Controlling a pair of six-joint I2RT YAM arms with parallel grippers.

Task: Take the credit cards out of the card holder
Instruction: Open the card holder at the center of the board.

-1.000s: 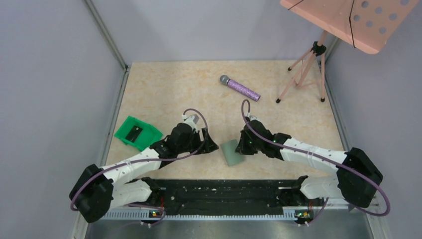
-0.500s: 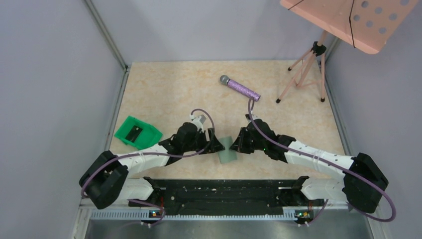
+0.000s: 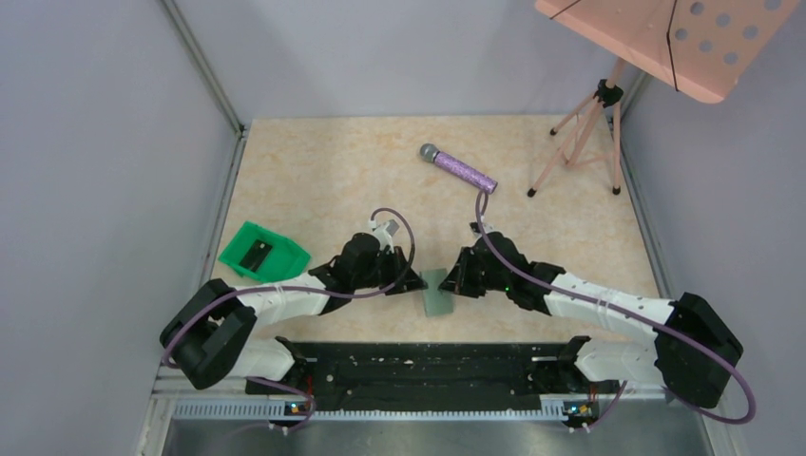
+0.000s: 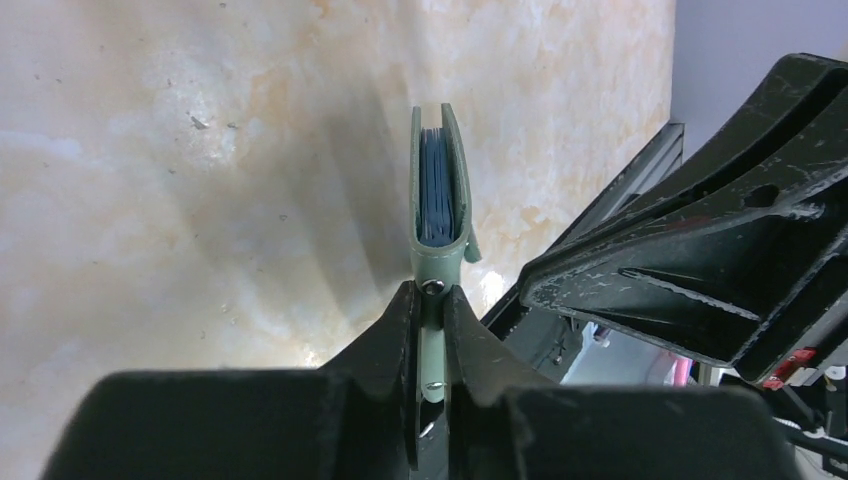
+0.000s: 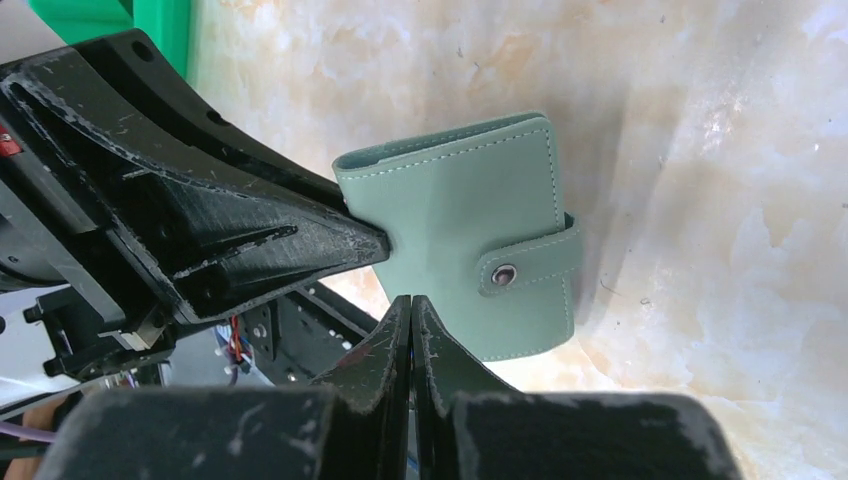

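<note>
At the near edge of the table [image 3: 323, 161] the two arms reach in toward each other and meet over the card holder [image 5: 460, 215], which sits between them just ahead of the bases. The left gripper [image 4: 430, 290] is clamped narrow on the holder's edge, pinching a green strip with two metal studs. A second ago this gripper stood wide and just to the left of the holder; half a second ago it had reached the holder's left side with the jaws still spread. The left arm's shoulder has also swung right since then.

The right gripper [image 5: 411, 300] is fully closed, as it was a second ago. Its tips meet the holder's near edge beside the snap strap [image 5: 530, 265]; whether they pinch anything cannot be told. In the top view the holder looks narrower than a second ago, turned more onto its edge. Whether it touches the table is unclear.

In the left wrist view the holder is seen edge-on, and the credit cards [image 4: 440, 190] show as dark blue layers between its two covers, still inside.

Further left lies the green tray [image 3: 285, 258] with one dark card [image 3: 257, 253] in it, unmoved. Beyond, a purple microphone [image 3: 459, 168] rests on the table, and at the far right stands a pink music stand [image 3: 665, 38], both as before
</note>
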